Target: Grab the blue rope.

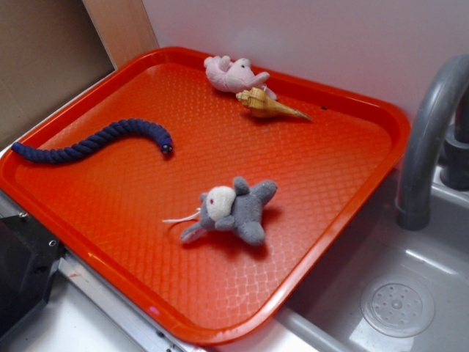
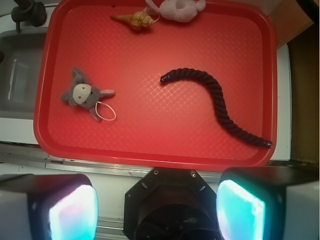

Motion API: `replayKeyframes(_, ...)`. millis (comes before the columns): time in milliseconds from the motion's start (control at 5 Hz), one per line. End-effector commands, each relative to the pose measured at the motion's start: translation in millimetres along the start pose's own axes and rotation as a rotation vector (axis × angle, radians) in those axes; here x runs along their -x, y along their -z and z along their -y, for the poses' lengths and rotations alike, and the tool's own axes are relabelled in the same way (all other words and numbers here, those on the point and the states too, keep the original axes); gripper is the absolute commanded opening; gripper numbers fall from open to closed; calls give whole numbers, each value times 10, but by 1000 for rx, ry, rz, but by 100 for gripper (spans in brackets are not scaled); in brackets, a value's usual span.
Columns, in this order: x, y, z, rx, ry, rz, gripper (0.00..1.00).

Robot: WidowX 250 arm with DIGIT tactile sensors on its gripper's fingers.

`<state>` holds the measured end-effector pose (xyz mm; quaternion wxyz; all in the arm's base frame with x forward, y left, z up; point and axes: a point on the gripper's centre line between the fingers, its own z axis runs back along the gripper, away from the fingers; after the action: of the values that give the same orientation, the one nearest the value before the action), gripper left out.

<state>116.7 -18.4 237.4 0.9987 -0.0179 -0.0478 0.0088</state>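
Observation:
The blue rope (image 1: pixel 95 141) lies curved like a snake on the left part of the orange tray (image 1: pixel 322 183), its dark capped end toward the tray's middle. In the wrist view the rope (image 2: pixel 217 97) looks almost black and runs from the tray's middle to its near right corner. My gripper (image 2: pixel 157 207) is high above the near tray edge, well clear of the rope. Its two fingers (image 2: pixel 72 210) stand wide apart with nothing between them. The gripper does not show in the exterior view.
A grey plush toy (image 1: pixel 233 209) lies mid-tray; it also shows in the wrist view (image 2: pixel 82 94). A pink plush (image 1: pixel 233 73) and a tan seashell (image 1: pixel 267 105) lie at the far edge. A grey faucet (image 1: pixel 429 132) and sink (image 1: pixel 399 304) stand right of the tray.

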Motion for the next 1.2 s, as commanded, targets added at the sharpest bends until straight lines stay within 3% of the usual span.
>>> replayKeyframes(0, 0, 0, 0, 0, 0, 0, 100)
replayKeyframes(200, -49, 84, -97, -53, 151, 44, 100)
replayKeyframes(600, -223, 318, -330, 0, 361, 102, 100)
replayKeyframes(1000, -552, 581, -708, -10, 324, 91, 100)
